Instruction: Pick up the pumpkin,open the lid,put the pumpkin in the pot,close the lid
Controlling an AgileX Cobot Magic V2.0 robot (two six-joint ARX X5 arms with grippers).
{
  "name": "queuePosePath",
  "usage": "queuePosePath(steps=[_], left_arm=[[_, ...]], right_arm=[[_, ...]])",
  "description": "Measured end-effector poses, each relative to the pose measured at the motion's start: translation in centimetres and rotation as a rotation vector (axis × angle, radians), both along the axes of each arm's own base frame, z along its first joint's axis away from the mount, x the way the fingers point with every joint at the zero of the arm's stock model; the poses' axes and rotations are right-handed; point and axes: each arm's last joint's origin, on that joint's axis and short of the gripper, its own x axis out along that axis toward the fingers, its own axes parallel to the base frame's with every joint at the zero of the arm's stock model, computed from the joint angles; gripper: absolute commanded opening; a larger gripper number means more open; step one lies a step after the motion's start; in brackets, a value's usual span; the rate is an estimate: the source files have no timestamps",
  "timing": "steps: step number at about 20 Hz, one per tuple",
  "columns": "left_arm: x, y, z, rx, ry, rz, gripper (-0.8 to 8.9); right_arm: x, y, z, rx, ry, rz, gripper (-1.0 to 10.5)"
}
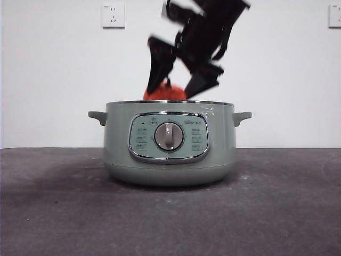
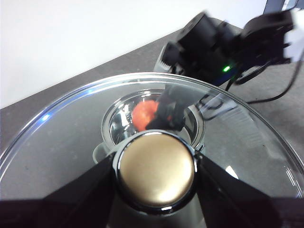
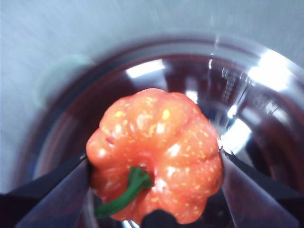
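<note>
The sage-green pot [image 1: 169,144] stands uncovered in the middle of the table. Just above its rim, my right gripper [image 1: 175,89] is shut on the orange pumpkin [image 1: 165,93]. In the right wrist view the pumpkin [image 3: 156,156], with its green stem, sits between the jaws of the right gripper [image 3: 154,175] over the pot's shiny inside [image 3: 237,71]. My left gripper [image 2: 156,183] is shut on the knob [image 2: 156,172] of the glass lid [image 2: 71,133] and holds it up. Through the glass I see the pot [image 2: 114,128] and the pumpkin [image 2: 144,113] below. The lid is out of the front view.
The dark grey table [image 1: 53,213] runs wide on both sides of the pot. A white wall with two sockets [image 1: 113,15] [image 1: 334,15] stands behind. A black cable [image 2: 280,95] runs along my right arm.
</note>
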Motion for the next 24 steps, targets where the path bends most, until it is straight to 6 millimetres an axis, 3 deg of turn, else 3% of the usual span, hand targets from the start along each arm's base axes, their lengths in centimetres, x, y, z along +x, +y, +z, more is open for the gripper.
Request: queuePosePath(steps=[10,11,13,14,18,20,22,24], left_arm=[[0.0,0.0,-0.1,0.004,0.007,0.000,-0.08],[0.0,0.0,-0.1,0.004,0.007,0.000,-0.09],[0.0,0.0,-0.1,0.004,0.007,0.000,-0.09],[0.0,0.0,-0.1,0.004,0.007,0.000,-0.09],[0.1,0.0,-0.1,0.003,0.005,0.000,-0.09],[0.4,-0.2,0.0,-0.003,-0.006,0.000,-0.09],[1.2,-0.6,-0.1,0.004,0.005,-0.001,-0.09],[2.6,-1.3,-0.5,0.024,0.027,-0.008,-0.09]], right_arm=[[0.9,1.1,-4.6,-0.172,0.043,-0.007,0.1],[0.9,1.1,-4.6,-0.172,0.043,-0.007,1.0],[0.9,1.2,-4.6,-0.172,0.042,-0.007,4.7],[0.9,1.2,-4.5,-0.171,0.042,-0.007,6.0],[0.9,1.2,-4.3,-0.167,0.036,-0.007,6.3],[0.7,1.1,-3.1,-0.149,0.016,-0.014,6.3],[-0.4,0.2,0.4,-0.121,-0.063,-0.048,6.3],[-2.8,-1.5,5.4,-0.089,-0.154,-0.109,6.3]])
